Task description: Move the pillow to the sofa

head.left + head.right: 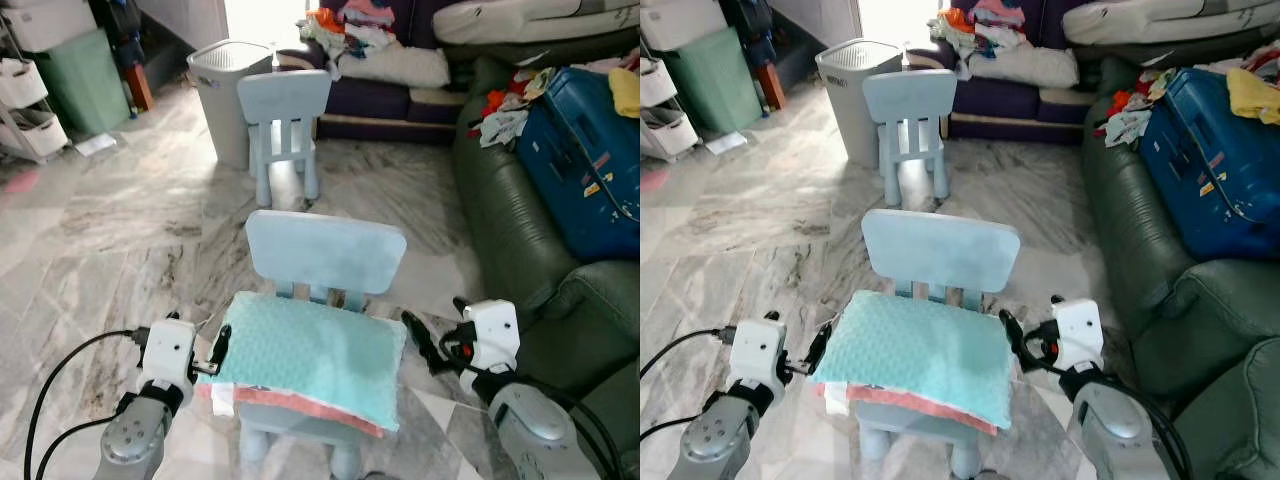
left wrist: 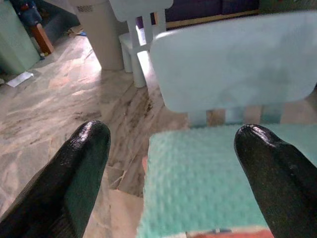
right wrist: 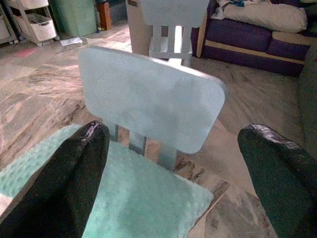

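Resting flat on the seat of the near chair (image 1: 325, 250), the pillow (image 1: 310, 360) covers almost the whole seat and hangs a little over its front edge. It looks soft and light, with a bumpy teal cover and a pink band along the front edge; I judge that it will bend and sag if it is held at one point only. The cover seems to give good friction, so slipping is not a big worry.

The left gripper (image 1: 220, 352) is just beside the left edge of the pillow and the right gripper (image 1: 422, 340) just beside the right edge. Both jaws stand wide open. The best hold, I think, is to pinch the two side edges near their middle and lift evenly.

The sofa (image 1: 500, 230) is on the right, and a blue suitcase (image 1: 585, 160) and clothes lie on part of it. Its near cushion is cut off by the picture, so free room there is hard to judge. The underside of the pillow is hidden. A second chair (image 1: 285, 125) stands further back.
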### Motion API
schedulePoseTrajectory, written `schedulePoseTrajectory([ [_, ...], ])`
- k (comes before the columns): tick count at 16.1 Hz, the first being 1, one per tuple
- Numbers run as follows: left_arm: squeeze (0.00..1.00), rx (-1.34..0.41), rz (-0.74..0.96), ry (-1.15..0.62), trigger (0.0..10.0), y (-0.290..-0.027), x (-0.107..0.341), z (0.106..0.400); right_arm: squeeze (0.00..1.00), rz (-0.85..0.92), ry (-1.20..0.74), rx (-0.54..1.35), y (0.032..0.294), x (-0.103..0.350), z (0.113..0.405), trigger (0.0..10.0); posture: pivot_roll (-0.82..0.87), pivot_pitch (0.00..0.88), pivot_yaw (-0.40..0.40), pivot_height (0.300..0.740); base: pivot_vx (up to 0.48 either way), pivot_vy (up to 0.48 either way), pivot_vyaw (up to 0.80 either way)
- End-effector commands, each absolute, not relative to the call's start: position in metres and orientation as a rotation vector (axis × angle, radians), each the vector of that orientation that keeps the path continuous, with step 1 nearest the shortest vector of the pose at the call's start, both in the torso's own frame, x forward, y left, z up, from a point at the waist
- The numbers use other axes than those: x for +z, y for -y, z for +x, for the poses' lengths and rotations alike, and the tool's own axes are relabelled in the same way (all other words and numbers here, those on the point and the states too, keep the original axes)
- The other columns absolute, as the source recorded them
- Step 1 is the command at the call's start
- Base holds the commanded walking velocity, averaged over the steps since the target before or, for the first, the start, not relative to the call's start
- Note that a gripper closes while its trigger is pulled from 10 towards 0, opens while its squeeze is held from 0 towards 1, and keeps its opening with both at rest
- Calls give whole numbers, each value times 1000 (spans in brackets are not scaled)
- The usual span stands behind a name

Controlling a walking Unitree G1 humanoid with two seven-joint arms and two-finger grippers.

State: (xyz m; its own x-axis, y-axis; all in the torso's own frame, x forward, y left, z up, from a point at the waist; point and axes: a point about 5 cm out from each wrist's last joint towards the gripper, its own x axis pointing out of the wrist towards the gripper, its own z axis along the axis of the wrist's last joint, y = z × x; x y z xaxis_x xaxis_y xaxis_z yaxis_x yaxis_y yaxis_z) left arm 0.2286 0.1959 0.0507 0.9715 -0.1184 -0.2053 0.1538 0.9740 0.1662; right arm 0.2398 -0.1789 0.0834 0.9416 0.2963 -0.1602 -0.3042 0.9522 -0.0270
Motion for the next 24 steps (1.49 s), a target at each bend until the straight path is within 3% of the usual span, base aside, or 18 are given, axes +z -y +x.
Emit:
schedulePoseTrajectory([
  [1, 0, -130, 192, -207, 10000, -198, 49, 228, 0, -53, -154, 316, 177, 85, 240, 10000, -122, 42, -11, 631, 0, 0, 0],
  [10, 0, -78, 236, -212, 10000, -205, 48, 227, 0, -52, -157, 324, 173, 83, 243, 10000, -111, 46, -15, 565, 0, 0, 0],
  [18, 0, 105, 362, -203, 10000, -228, 54, 229, 0, -59, -151, 339, 171, 82, 249, 10000, -107, 42, -22, 484, 0, 0, 0],
  [24, 0, 229, 380, -148, 10000, -248, 71, 249, 0, -92, -99, 359, 168, 94, 268, 10000, -96, 45, -25, 411, 0, 0, 0],
])
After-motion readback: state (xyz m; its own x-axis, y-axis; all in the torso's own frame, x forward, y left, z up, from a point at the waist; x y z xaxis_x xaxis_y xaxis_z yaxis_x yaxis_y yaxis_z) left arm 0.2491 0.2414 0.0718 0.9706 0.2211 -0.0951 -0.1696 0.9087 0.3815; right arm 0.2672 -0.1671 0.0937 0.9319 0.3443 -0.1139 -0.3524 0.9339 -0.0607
